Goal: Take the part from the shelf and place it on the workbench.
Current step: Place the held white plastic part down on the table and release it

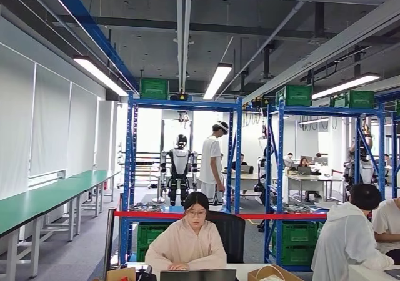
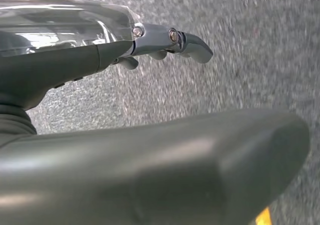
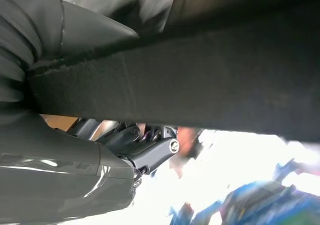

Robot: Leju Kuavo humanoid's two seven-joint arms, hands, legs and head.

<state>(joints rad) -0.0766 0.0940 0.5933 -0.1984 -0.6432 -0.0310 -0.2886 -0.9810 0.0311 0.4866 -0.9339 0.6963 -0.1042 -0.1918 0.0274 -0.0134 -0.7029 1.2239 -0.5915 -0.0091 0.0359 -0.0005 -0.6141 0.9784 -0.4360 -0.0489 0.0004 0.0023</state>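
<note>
Head view: low grey metal pieces (image 1: 145, 207) lie on the waist-high deck of the blue steel shelf rack (image 1: 130, 168), behind a red barrier belt; they are too small to tell which is the part. Green plastic crates sit on top of this rack (image 1: 154, 88) and on its bottom level (image 1: 150, 234). A second blue rack (image 1: 280, 168) stands just beside it to the right. A long row of green-topped workbenches (image 1: 42, 200) runs along the white wall on the left, well apart from the racks.

Left wrist view: the left hand (image 2: 94, 60) hangs over speckled grey carpet (image 2: 226, 80), its dark fingers (image 2: 192, 42) stretched out straight, the thick grey thumb (image 2: 170, 170) well apart from them, nothing between.

Right wrist view: the right hand (image 3: 75, 170) lies against a broad dark felt-like band (image 3: 188, 90); its fingers (image 3: 154, 152) bend in under the band, and the blur leaves it unclear whether they grip anything.

Closest in the head view, a person in a cream hoodie (image 1: 189, 243) sits behind a dark laptop (image 1: 198, 275); another in a white hoodie (image 1: 347, 237) sits to the right. Beyond the rack stand a white-and-black humanoid robot (image 1: 179, 168) and a person in a white shirt (image 1: 210, 162)
</note>
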